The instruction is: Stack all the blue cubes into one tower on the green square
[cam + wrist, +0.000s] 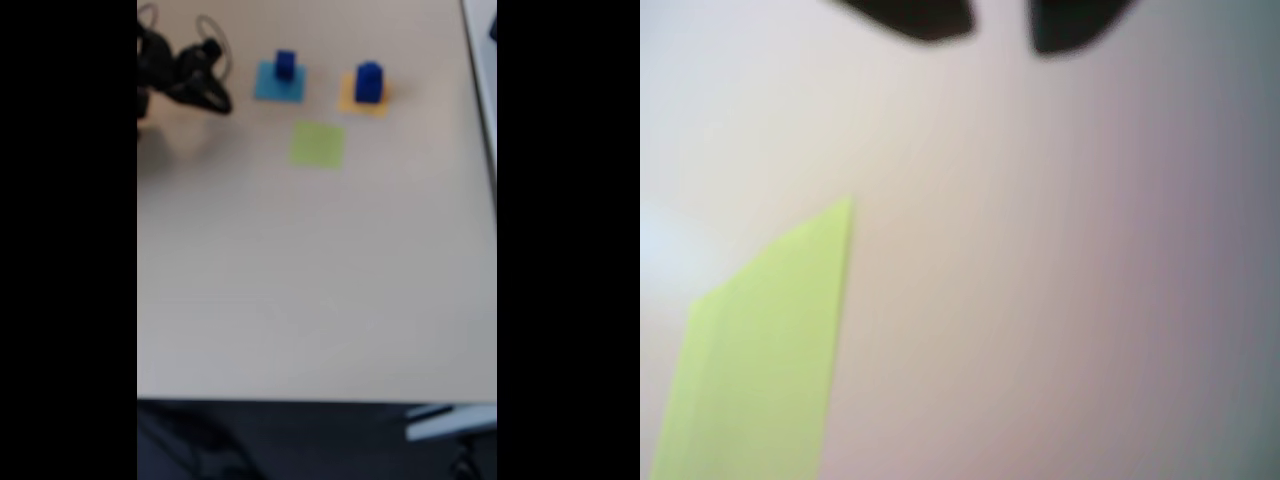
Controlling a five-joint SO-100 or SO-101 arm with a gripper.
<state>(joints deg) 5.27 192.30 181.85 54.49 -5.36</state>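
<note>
**Green square bare, cubes on other patches**

While the wrist view shows the end effector (1000,35) with fingertips apart and empty above the green square (760,350), the fixed view adds two blue cubes (285,66) (368,80) at eleven and one o'clock of that square, on light-blue (268,88) and orange-yellow (350,100) patches on the surface (320,280). No writing is legible.

You saw the green square (760,350) cut off by the wrist view's bottom edge, and the gripper (1000,25) clipped at the top, both soft with blur. In the fixed view the blue cubes (285,66) were blurred but plain to see.
</note>
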